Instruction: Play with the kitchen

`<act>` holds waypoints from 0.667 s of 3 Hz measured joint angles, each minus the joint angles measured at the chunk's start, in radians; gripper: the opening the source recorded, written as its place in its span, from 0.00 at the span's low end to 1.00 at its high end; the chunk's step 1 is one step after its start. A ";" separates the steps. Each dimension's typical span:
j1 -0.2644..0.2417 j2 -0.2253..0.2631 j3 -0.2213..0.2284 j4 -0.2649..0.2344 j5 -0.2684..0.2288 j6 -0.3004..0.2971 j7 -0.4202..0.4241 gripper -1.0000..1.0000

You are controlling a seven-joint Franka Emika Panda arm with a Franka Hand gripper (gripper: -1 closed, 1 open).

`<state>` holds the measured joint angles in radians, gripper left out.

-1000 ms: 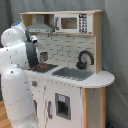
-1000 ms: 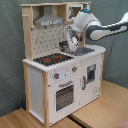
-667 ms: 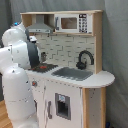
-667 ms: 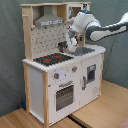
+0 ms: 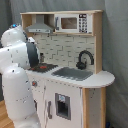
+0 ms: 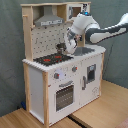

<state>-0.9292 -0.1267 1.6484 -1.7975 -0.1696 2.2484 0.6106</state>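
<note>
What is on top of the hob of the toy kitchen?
In the second exterior view the hob shows red rings, and the gripper hangs over its rear right corner. In the first exterior view the arm covers only its left part.

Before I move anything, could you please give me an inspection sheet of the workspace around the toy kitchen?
Surface: light wooden floor under the unit.
Job's things: the kitchen stands upright; hob with red rings, sink and black faucet, oven door closed, grey hood, microwave on the upper shelf.
Clutter: nothing seen on the worktop; a small blue object on the floor.
Grippers: the gripper hangs just above the back of the hob; it is closed.
Cables: nothing seen.
Surroundings: grey curtain behind the unit; the white arm reaches in from the second exterior view's right.
</note>
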 joint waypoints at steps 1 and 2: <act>-0.079 -0.019 0.069 0.001 0.008 0.028 0.002 0.00; -0.163 -0.051 0.140 0.006 0.021 0.058 0.001 0.00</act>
<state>-1.0925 -0.1774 1.7885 -1.7919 -0.1484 2.3062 0.6120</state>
